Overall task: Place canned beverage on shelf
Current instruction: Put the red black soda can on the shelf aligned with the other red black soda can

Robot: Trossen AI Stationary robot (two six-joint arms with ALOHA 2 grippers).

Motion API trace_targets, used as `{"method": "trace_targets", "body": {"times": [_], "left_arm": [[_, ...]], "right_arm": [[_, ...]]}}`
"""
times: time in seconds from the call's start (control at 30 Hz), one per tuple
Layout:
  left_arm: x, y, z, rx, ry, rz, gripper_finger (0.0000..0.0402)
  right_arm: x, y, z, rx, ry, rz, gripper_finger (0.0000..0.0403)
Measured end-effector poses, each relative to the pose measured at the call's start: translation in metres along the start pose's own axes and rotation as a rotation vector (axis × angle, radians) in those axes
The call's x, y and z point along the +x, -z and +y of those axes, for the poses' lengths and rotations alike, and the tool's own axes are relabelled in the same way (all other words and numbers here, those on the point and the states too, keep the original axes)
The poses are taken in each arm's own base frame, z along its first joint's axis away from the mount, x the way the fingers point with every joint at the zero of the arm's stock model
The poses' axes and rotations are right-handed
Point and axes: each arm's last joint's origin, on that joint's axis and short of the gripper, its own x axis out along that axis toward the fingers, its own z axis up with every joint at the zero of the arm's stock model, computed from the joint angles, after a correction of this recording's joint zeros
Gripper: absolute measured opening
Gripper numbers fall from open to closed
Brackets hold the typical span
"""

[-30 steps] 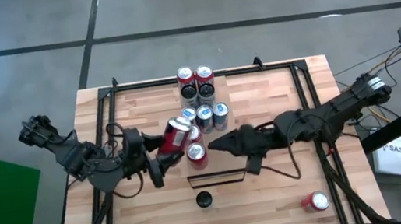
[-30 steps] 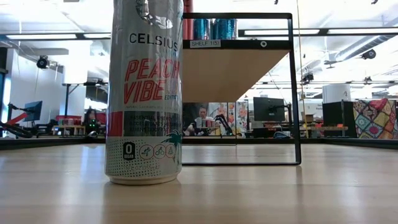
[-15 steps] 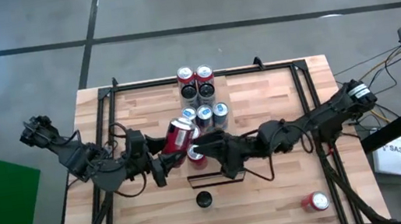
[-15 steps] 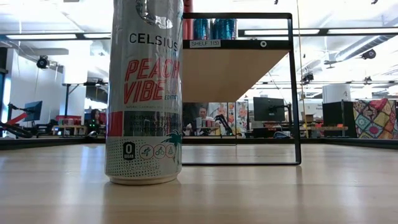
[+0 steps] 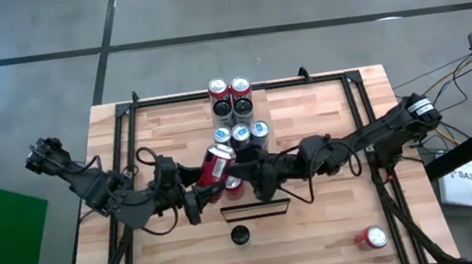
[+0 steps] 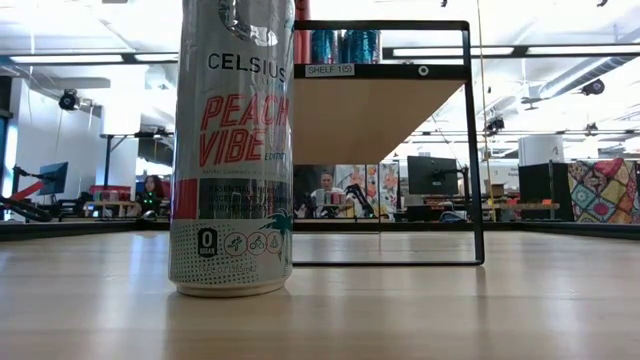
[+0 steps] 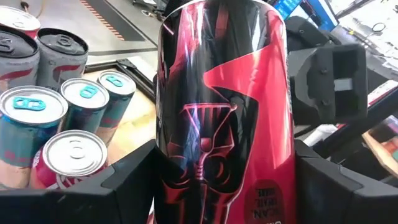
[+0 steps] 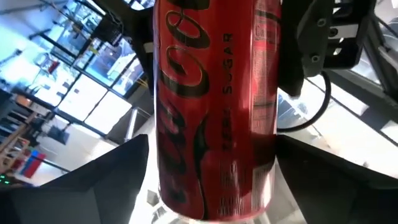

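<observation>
Handover risk dominates at this moment. Red can sits tilted in mid-air above the table centre, clamped between the fingers of the left gripper, which comes in from 9 o'clock. Right gripper arrives from 3 o'clock with jaws spread wide on either side of the same can, not yet pinching it. Shelf lies beneath the can and to its right; it already carries blue-topped cans, and a red-topped can stands directly under the held one. Judgement: if the left lets go before the right closes, the can drops onto that lower can and may topple the cluster. The tilt could also make the right jaws close off-centre, so the can twists or slips. Both grippers crowd one short can, so fingers may collide.
</observation>
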Motion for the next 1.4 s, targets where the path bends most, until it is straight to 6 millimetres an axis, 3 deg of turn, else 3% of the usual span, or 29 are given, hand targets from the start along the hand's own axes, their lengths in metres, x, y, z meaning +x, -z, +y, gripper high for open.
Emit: {"method": "trace_targets", "body": {"times": [0.5,0.73,1.07,1.4], "left_arm": [[0.010,0.005,-0.003,0.009,0.028,0.042,0.0301],[0.011,0.006,-0.003,0.017,0.027,0.042,0.0302],[0.010,0.005,-0.003,0.034,0.029,0.045,0.0304],[0.009,0.005,-0.001,0.054,0.021,0.049,0.0331]], "right_arm": [[0.008,0.000,-0.004,-0.042,0.062,0.000,0.0324],[0.009,-0.002,-0.003,-0.047,0.053,-0.001,0.0281],[0.009,-0.002,-0.003,-0.046,0.042,0.008,0.0280],[0.009,-0.003,-0.001,-0.032,0.026,0.010,0.0280]]}}
